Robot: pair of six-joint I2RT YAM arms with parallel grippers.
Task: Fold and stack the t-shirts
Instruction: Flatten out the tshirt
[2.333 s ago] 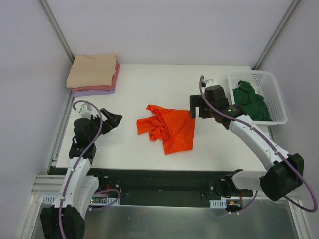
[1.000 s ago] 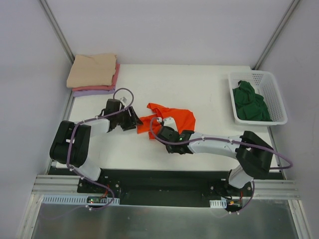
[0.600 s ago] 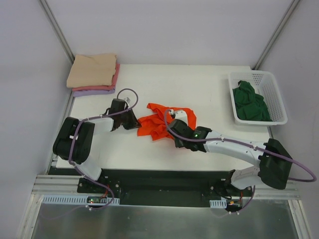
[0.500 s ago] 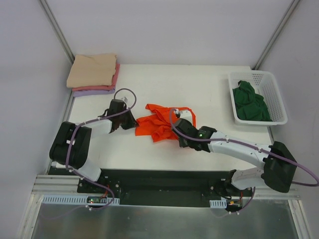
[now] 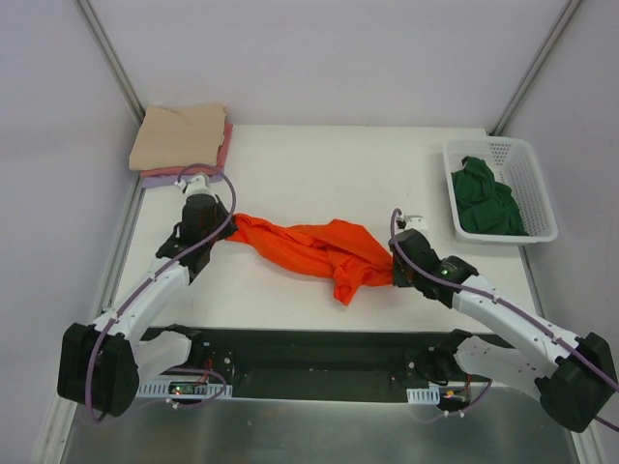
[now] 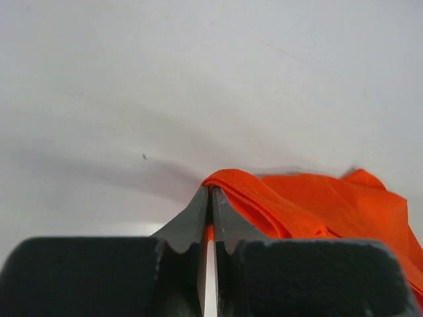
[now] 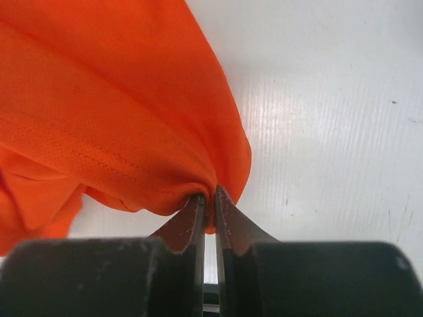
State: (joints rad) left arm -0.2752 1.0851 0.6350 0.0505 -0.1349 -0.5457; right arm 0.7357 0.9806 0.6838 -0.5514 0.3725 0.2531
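Observation:
The bright orange t-shirt (image 5: 309,246) hangs stretched as a bunched band across the middle of the white table (image 5: 329,164). My left gripper (image 5: 229,218) is shut on its left end; the wrist view shows the cloth (image 6: 291,205) pinched between the tips (image 6: 211,193). My right gripper (image 5: 391,262) is shut on the right end, with orange fabric (image 7: 112,112) gathered in the tips (image 7: 209,198). A dark green t-shirt (image 5: 488,196) lies crumpled in the basket. Folded beige (image 5: 179,135), pink (image 5: 227,137) and lavender (image 5: 160,178) t-shirts are stacked at the far left corner.
The white mesh basket (image 5: 537,188) stands at the table's right edge. The folded stack sits just behind my left arm (image 5: 155,285). My right arm (image 5: 503,314) reaches in from the near right. A black rail (image 5: 309,353) runs along the table's near edge.
Both grippers have drawn apart, left toward the left and right toward the right, pulling the crumpled orange shirt out into a long band. The left gripper shut on the cloth.

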